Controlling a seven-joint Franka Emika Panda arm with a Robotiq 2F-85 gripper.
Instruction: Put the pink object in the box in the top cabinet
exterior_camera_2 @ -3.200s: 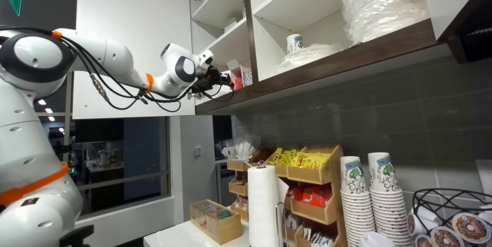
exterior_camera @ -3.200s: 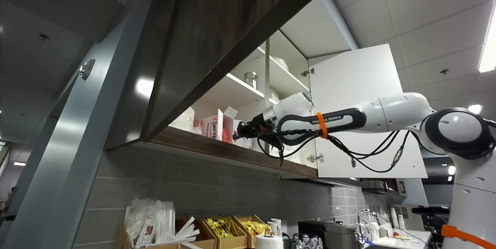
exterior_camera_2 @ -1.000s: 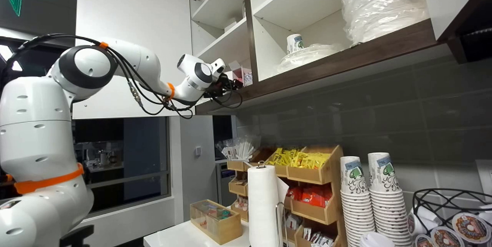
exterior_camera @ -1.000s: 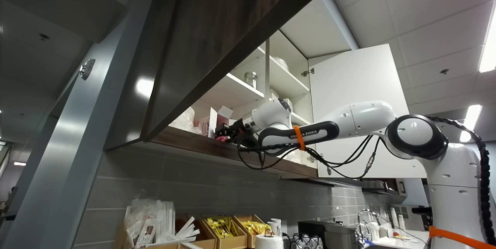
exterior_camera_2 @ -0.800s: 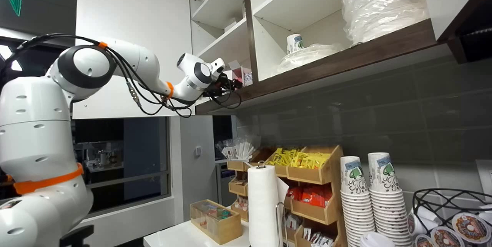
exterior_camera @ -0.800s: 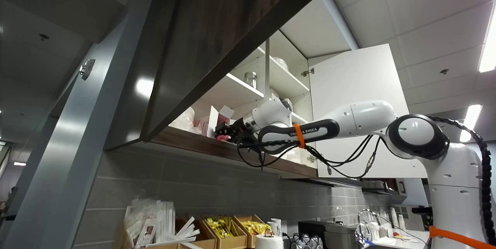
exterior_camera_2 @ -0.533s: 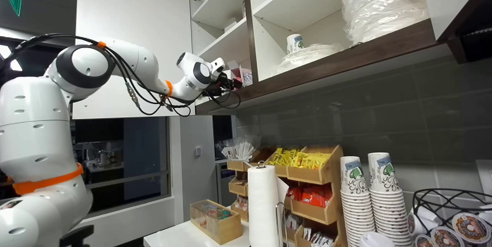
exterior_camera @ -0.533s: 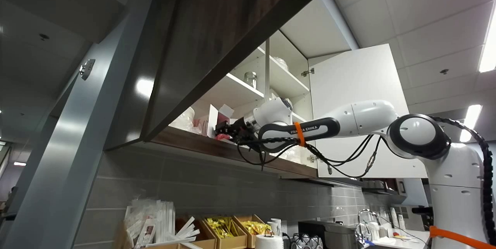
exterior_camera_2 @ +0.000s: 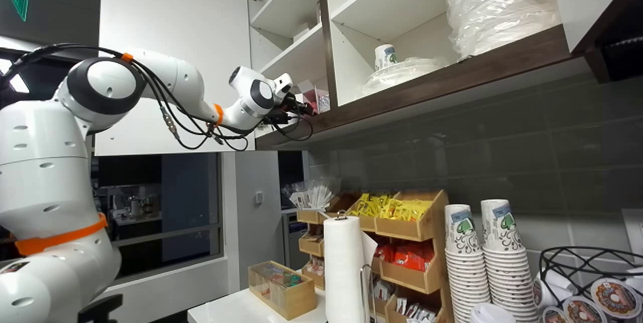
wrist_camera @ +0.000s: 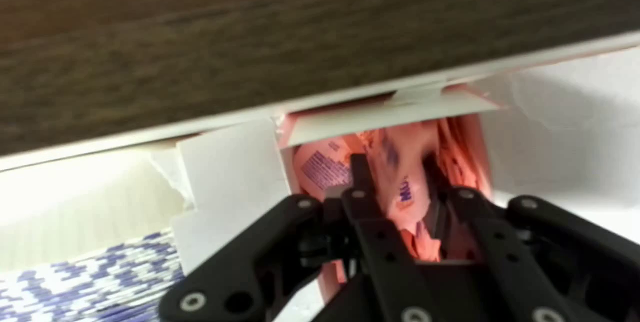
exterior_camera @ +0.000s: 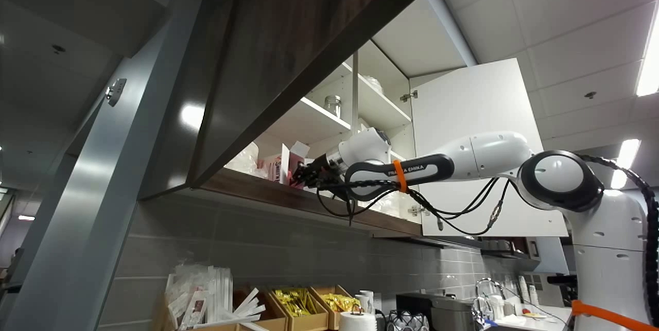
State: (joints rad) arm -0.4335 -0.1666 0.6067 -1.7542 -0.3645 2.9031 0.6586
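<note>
The top cabinet [exterior_camera: 267,89] stands open; its white shelves also show in an exterior view [exterior_camera_2: 296,57]. On its lowest shelf stands an open white-and-pink box [exterior_camera: 299,149], seen also in the other exterior frame [exterior_camera_2: 304,85]. In the wrist view the white flaps [wrist_camera: 232,177] are spread. Several pink packets [wrist_camera: 325,168] lie inside the box. My gripper [wrist_camera: 396,159] reaches into the box mouth, its fingers partly closed on a pink packet [wrist_camera: 406,189] that fills the gap. It shows small and dark in both exterior views [exterior_camera: 298,174] [exterior_camera_2: 307,109].
A dark wood shelf edge [wrist_camera: 300,46] runs close along the gripper in the wrist view. A blue-and-white patterned stack [wrist_camera: 90,287] stands beside the box. A white door [exterior_camera: 473,151] is swung open behind the arm. Plastic-wrapped goods [exterior_camera: 244,158] stand past the box.
From 3.2 s to 1.0 s ago the arm advanced into the box, shifting its front. Since then the gripper has drawn back slightly, and the box's printed side shows more again.
</note>
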